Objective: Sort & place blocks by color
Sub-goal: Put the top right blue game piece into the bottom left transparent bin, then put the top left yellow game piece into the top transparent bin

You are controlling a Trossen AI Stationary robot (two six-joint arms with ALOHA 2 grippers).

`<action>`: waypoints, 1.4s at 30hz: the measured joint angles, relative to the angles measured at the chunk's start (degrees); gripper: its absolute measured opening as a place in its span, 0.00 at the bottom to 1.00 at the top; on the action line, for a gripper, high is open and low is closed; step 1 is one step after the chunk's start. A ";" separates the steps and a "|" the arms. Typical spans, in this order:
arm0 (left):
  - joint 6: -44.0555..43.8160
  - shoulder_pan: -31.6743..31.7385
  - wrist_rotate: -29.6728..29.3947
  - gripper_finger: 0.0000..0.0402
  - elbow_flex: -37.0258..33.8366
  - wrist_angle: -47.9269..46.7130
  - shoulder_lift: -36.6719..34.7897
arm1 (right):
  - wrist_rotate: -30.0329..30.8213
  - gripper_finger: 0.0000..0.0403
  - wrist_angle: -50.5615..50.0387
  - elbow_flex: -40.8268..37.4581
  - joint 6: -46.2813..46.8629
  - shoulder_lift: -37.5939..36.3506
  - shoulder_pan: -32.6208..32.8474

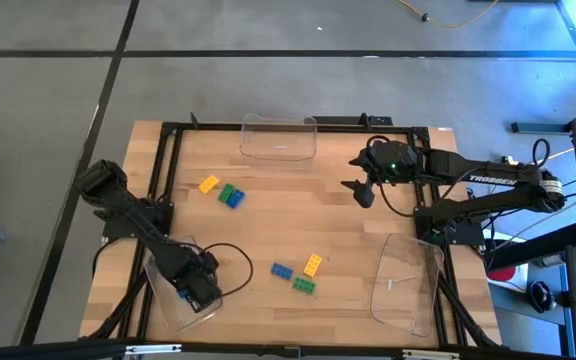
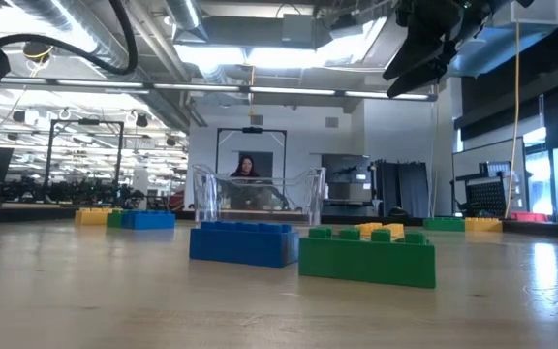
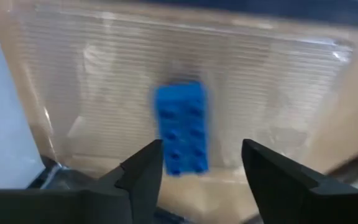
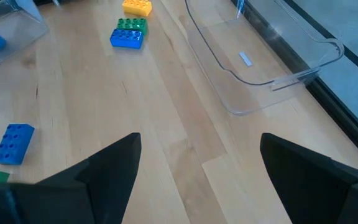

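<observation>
We count seven blocks: three blue, two green, two yellow-orange. Three clear trays sit on the desk. The tray (image 1: 168, 295) at the near left corner holds one blue block (image 3: 180, 127), below the left hand (image 3: 197, 165), fingers apart. The other two trays hold nothing. The right hand (image 1: 358, 192), fingers apart, hovers near the far right.

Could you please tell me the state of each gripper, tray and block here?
left gripper: open, over left tray.
right gripper: open, empty, above table.
blue block: free, inside left tray.
left tray: holds that blue block.
far tray: empty.
right tray: empty.
table blocks: loose, unsorted.
</observation>
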 joint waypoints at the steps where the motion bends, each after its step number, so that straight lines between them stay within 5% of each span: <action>1: 0.06 0.27 0.87 0.54 0.00 0.00 -0.54 | 0.00 0.82 0.05 0.00 0.00 0.00 0.00; 6: 1.36 2.34 5.70 0.58 0.00 0.02 -7.56 | 0.00 0.82 0.05 0.00 0.00 0.00 0.00; 10: 2.40 5.81 3.40 0.58 0.00 1.49 -18.67 | 0.00 0.82 0.04 0.00 -0.07 0.00 0.00; 16: 12.82 16.78 -17.13 0.57 0.00 6.02 -35.00 | 0.00 0.82 0.80 0.00 0.07 0.00 0.00; 20: 31.56 26.48 -31.71 0.57 0.00 11.48 -40.12 | -0.02 0.82 1.62 0.00 0.41 0.02 0.00; 23: 48.61 33.81 -35.81 0.57 0.02 17.28 -40.94 | -0.27 0.82 3.21 0.00 2.54 0.02 0.00; 30: 69.61 49.28 -25.56 0.57 -0.55 32.24 -38.46 | -8.75 0.82 12.06 0.00 6.80 0.02 0.01; 34: 70.16 53.87 -18.62 0.57 -6.59 47.92 -38.06 | -11.85 0.82 17.85 0.00 7.76 0.02 0.04; 38: 67.37 54.49 -17.61 0.57 -13.62 62.92 -37.97 | -12.59 0.82 21.53 0.00 7.78 0.02 0.04; 42: 65.37 54.44 -17.38 0.57 -15.80 65.57 -37.99 | -12.59 0.82 22.87 0.00 7.78 0.02 0.04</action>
